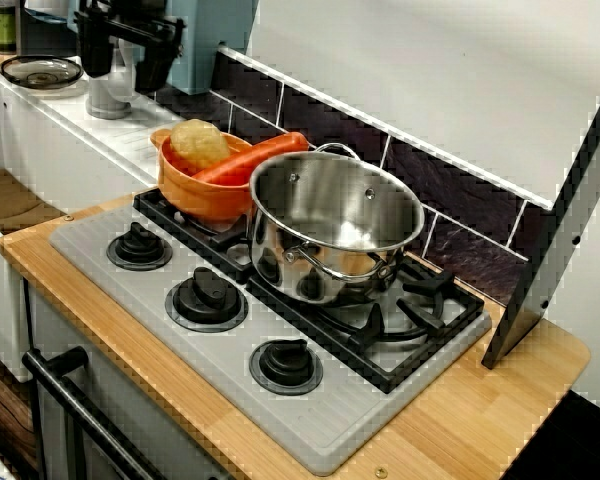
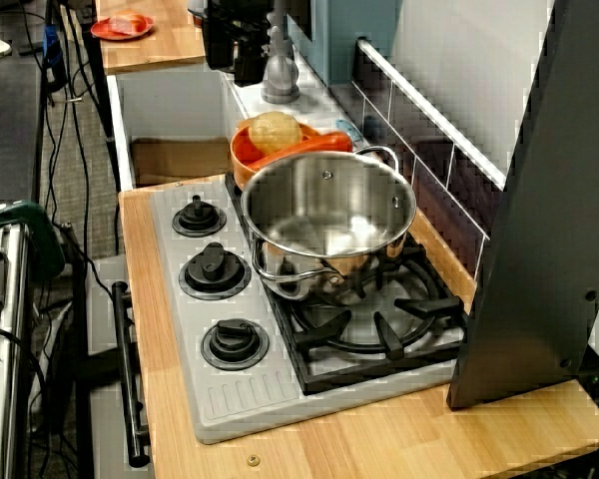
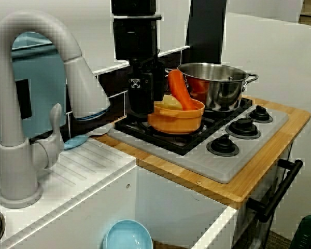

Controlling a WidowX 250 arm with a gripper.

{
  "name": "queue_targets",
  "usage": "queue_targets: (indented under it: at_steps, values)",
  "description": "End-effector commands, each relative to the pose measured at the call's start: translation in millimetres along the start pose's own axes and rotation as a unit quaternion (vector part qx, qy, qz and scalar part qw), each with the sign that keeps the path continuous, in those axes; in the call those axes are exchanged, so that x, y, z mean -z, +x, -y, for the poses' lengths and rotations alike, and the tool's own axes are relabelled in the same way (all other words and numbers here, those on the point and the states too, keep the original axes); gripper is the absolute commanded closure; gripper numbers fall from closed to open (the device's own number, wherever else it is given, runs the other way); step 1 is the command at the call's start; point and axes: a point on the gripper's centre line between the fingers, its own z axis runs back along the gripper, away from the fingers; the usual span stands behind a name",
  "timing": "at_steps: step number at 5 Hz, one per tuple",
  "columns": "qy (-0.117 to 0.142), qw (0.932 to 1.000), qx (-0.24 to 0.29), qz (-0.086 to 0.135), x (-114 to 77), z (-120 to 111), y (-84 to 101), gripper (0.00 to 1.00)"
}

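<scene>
Gripper: gripper (image 1: pixel 128 62) with fingers spread, nothing between them; hangs over the sink counter by the faucet (image 2: pixel 278 72).
Nearest item: bowl (image 1: pixel 188 192) on the stove (image 1: pixel 310 420), back corner, just beside the pot (image 1: pixel 335 225); holds a potato (image 1: pixel 200 143) and a carrot (image 1: pixel 255 158).
Step, as judged: standoff, no contact.
Next move: reaching the bowl calls for crossing to the stove, then descending.

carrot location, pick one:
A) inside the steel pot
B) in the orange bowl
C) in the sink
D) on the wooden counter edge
B: the carrot lies in the orange bowl next to a round yellowish item, and the steel pot beside the bowl shows nothing inside it.
</scene>
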Motion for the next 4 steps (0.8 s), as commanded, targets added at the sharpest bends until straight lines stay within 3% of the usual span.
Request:
queue_targets:
  at_steps: [1,4]
  values:
    - [0.01,0.9989,0.018,0.042,-18.3,8,-3.1,0.0]
    - [-0.018,0.9983,0.02,0.052,-30.0,24,-1.5,0.0]
